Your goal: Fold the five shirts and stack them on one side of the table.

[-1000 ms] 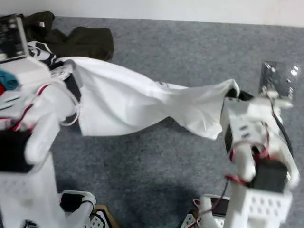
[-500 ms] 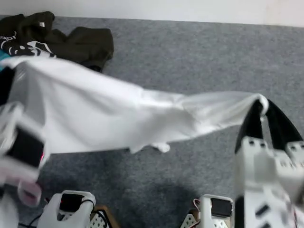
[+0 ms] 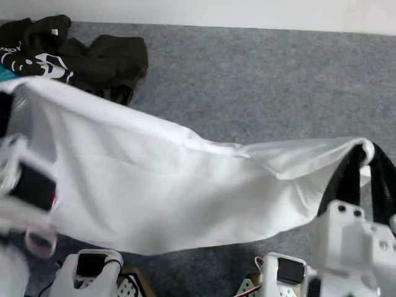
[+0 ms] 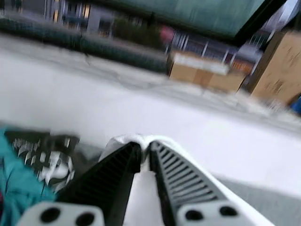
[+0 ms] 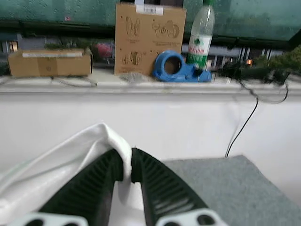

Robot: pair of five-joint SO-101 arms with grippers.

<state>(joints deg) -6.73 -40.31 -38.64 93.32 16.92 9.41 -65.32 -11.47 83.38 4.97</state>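
Observation:
A white shirt (image 3: pixel 161 185) hangs stretched in the air between both arms, above the grey table (image 3: pixel 260 80). My left gripper (image 4: pixel 145 149) is shut on one end of the white shirt (image 4: pixel 141 193) at the left side. My right gripper (image 5: pixel 126 157) is shut on the other end of the white shirt (image 5: pixel 56 174) at the right, its black fingers (image 3: pixel 346 179) showing in the high view. A pile of dark shirts (image 3: pixel 93 55) lies at the table's far left corner, one with a white print (image 4: pixel 47 160). A teal shirt (image 4: pixel 14 188) lies beside them.
The grey table stretches bare across its middle and right. A white wall (image 3: pixel 247 12) runs along the far edge. The arm bases (image 3: pixel 93 272) stand at the near edge. Cardboard boxes (image 5: pixel 150 37) and a bottle (image 5: pixel 200 33) sit on a ledge beyond the table.
Both arms have lifted the white shirt higher and drawn it wider. It now hangs as a broad sheet nearer the camera, and the right gripper has moved further right.

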